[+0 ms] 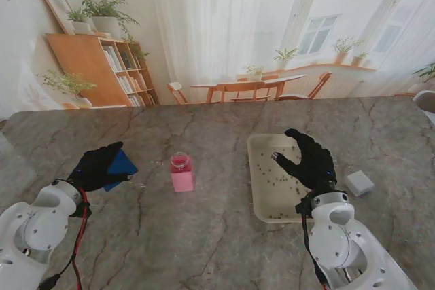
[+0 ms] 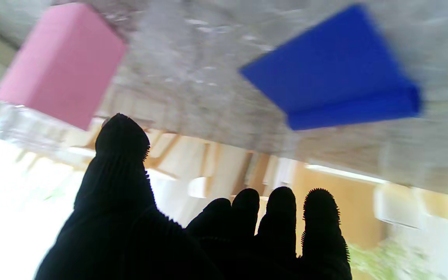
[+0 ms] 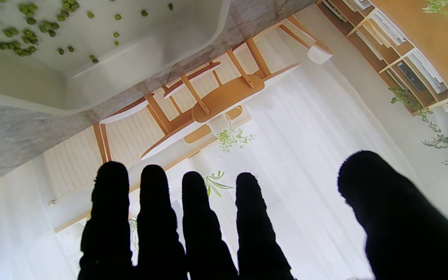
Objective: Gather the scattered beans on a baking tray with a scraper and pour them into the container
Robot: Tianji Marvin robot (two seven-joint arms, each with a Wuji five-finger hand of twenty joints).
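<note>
The scraper (image 1: 121,168) is a flat, bright blue, roughly square piece with a thicker folded edge, lying on the marble desk (image 1: 204,236) at the left, partly covered by the left hand (image 1: 95,166). That hand hovers over it with fingers (image 2: 317,217) apart, gripping nothing. To its right stands the pink container (image 1: 181,172), upright with a clear rim; its contents cannot be made out. Farther right lies the cream baking tray (image 1: 262,195), with small green beans (image 3: 25,35) scattered loosely across its floor. The right hand (image 1: 309,161) hangs over the tray, fingers spread and empty. A small grey block (image 1: 359,183) sits just right of the tray.
</note>
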